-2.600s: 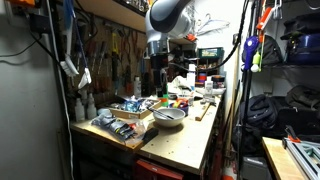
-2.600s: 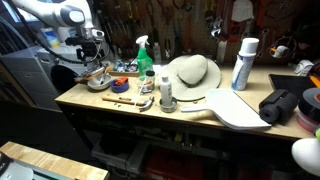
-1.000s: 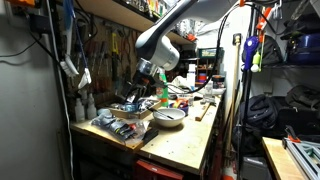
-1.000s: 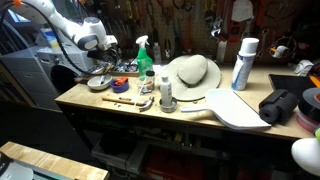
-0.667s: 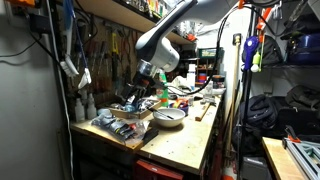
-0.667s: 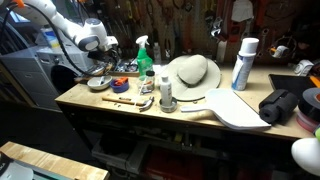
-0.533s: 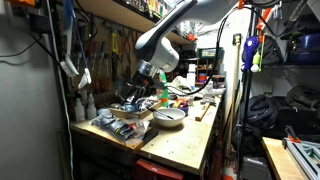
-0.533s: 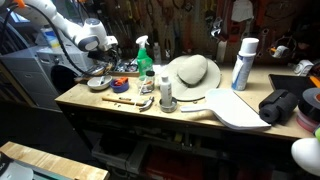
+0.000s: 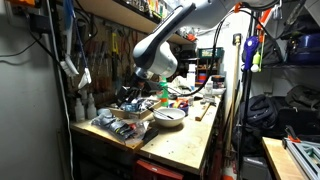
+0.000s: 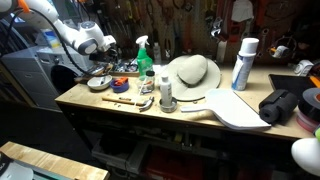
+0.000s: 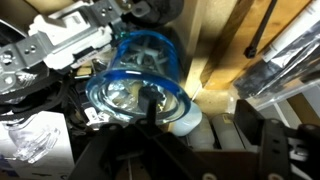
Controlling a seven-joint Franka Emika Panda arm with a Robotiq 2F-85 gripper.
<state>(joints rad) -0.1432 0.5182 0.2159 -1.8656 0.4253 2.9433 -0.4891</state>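
A white, rounded arm [image 9: 158,50] with dark joints ends in a black hand [image 9: 133,96].

We record the blue ring [image 11: 135,75] in the wrist view as translucent, glossy plastic. The bag [image 11: 35,135] beside it is clear, crinkled film. The workbench top [image 11: 225,40] is bare, matt wood with visible grain. In an exterior view the bowl [image 9: 169,116] is bright, polished metal, and the arm shell [image 9: 158,52] is smooth and glossy. In an exterior view the hat [image 10: 193,72] is pale soft fabric, the spray bottle [image 10: 145,55] is green plastic, and the pouch [image 10: 280,105] is matt black cloth.
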